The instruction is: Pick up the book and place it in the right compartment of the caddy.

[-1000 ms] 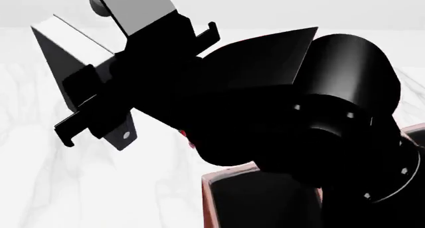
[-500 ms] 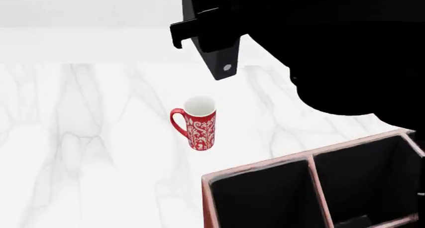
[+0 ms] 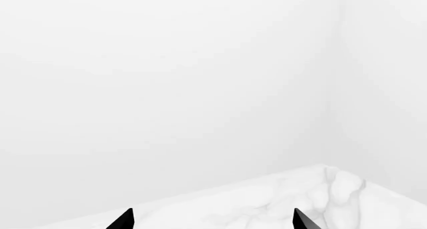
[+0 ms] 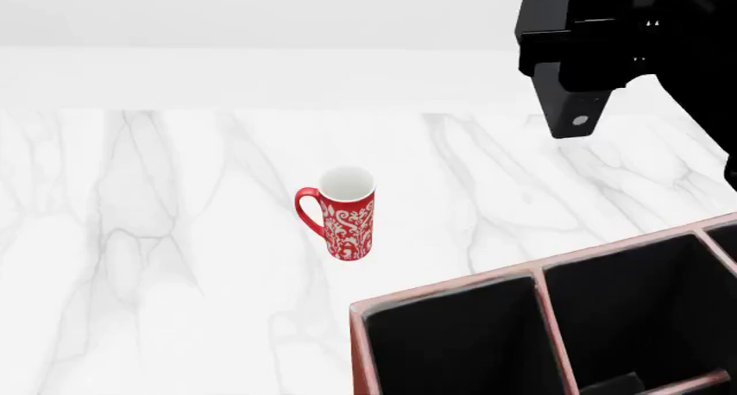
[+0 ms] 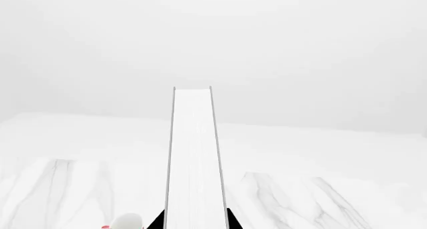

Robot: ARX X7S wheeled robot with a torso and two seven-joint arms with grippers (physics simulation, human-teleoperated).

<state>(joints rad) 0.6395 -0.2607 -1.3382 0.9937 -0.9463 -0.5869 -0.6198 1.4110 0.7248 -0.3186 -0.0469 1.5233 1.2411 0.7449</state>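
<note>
Your right claw (image 5: 195,224) grips the thick black-covered book with white page edges (image 5: 193,159), seen edge-on in the right wrist view with a dark claw finger on each side of its lower end. In the head view that arm hangs high at the upper right, above the white marble table (image 4: 150,240) and beyond the large reddish-brown box caddy with the pale pink rim (image 4: 444,293); the book itself cannot be told apart from the black arm there.

The step in hand looks like the carry to the drop — so bring the book over the compartment farthest to your right, the one past the second pink divider, and not the nearer cell that opens beside the tall red patterned mug with the white inside (image 4: 338,214). Line the book's long face up with the divider before you lower, since a twisted book would likely catch on the rim. Keep it upright and descend slowly; let go only once its lower edge is inside the black walls, which appear deep enough to hold it standing.

The mug stands well apart from the caddy's near corner, so it should not be in your way.

Your left claw (image 3: 210,221) is spread and empty — only its two black fingertips (image 3: 123,220) show, over the table's far edge.
</note>
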